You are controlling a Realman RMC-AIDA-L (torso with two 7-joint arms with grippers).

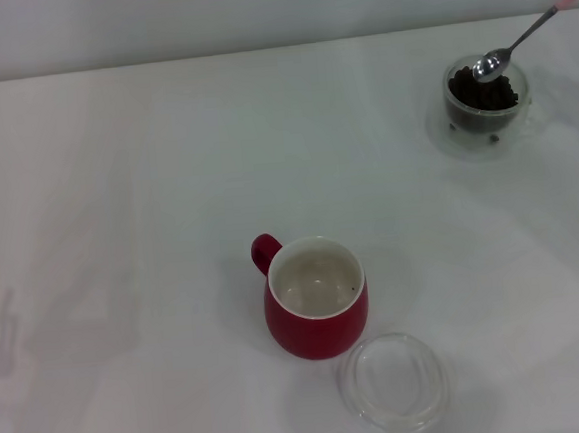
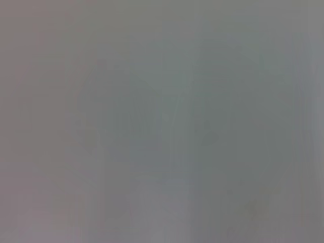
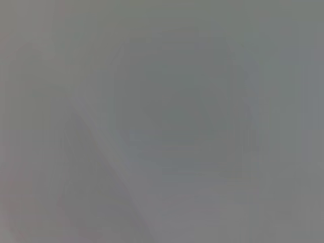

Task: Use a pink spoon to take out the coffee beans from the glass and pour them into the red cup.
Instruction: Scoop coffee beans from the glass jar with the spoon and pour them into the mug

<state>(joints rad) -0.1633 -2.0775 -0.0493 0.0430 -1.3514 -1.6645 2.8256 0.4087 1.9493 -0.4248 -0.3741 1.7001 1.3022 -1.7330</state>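
Head view: the glass (image 1: 488, 99) stands far right on the white table (image 1: 147, 188), full of beans (image 1: 485, 94). The spoon (image 1: 516, 41) slants down from the top right corner, its bowl just over the beans. A dark bit at that corner may be the right gripper; its fingers cannot be told. The red cup (image 1: 316, 298) sits near centre, a clear dish (image 1: 395, 381) just beside it.

Both wrist views: plain grey blur; the left gripper is unseen.

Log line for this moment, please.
pink spoon: bowl over glass | coffee beans: in glass | red cup: no beans visible | hands: out of view
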